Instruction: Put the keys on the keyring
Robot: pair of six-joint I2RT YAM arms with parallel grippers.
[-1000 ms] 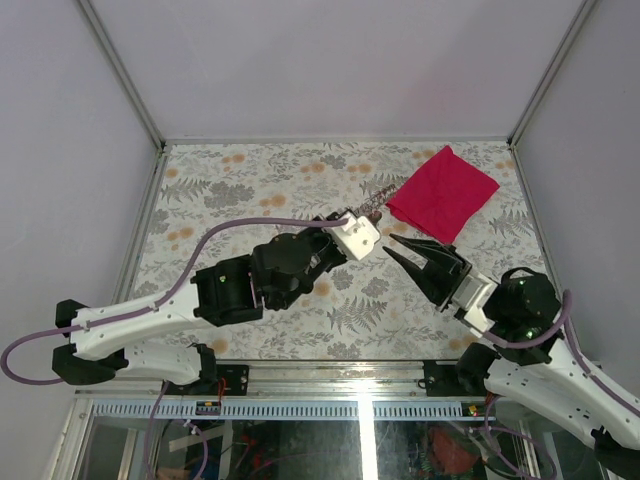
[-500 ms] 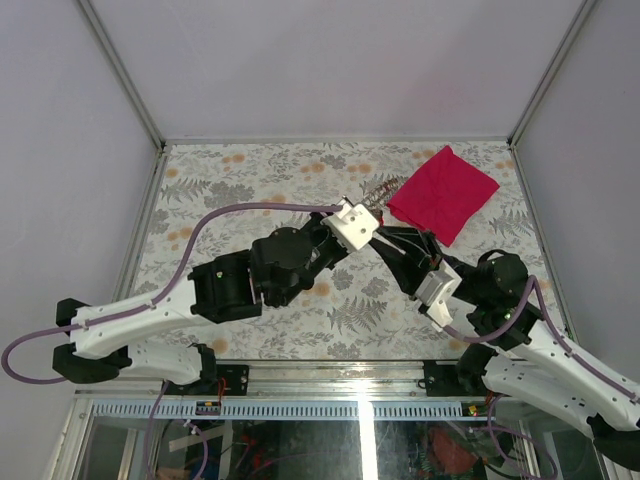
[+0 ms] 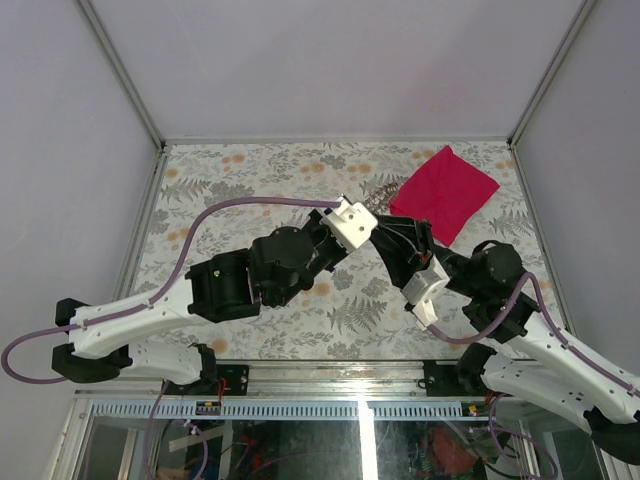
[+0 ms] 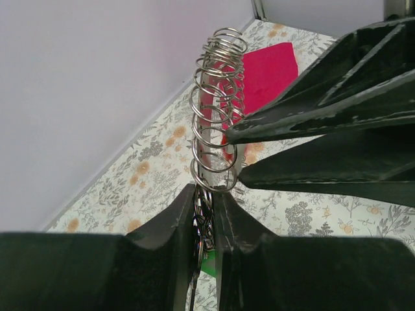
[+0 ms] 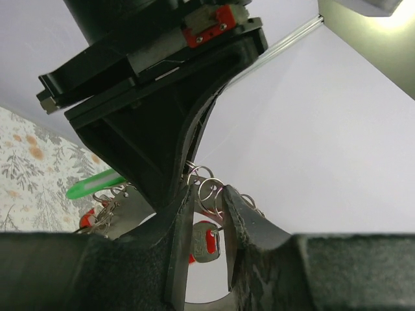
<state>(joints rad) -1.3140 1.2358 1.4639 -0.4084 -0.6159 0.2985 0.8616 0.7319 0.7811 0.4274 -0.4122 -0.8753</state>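
**Keyring (image 4: 217, 110) pinched in left hand (image 4: 205, 197), right hand (image 5: 207, 197) alongside**

- keyring = chain of linked split rings. It stands up out of the left hand, off the worktop (image 3: 250, 180).
- left hand: fingers closed on the low end of the chain, with only a narrow gap visible in the left wrist view. More rings and metal hang below the pinch.
- red-headed key (image 5: 206, 243): sits in the slot between the right hand's two fingers, just under two split rings.
- a second red piece and some silver metal hang low left in the right wrist view. It's too cluttered to tell the keys apart.
- green tag (image 5: 97, 183): sticks out sideways from the same bunch, beside the left hand's body.
- right hand: fingers nearly together, only a narrow slot left. The tips are at the lower rings of the chain, right next to the left hand's tips. Can't tell whether they actually clamp the key or a ring, or just bracket them.
- top view: the two hands meet tip to tip over the middle of the worktop.
- red cloth (image 3: 445, 190): lies flat just beyond the hands, near the far right corner.
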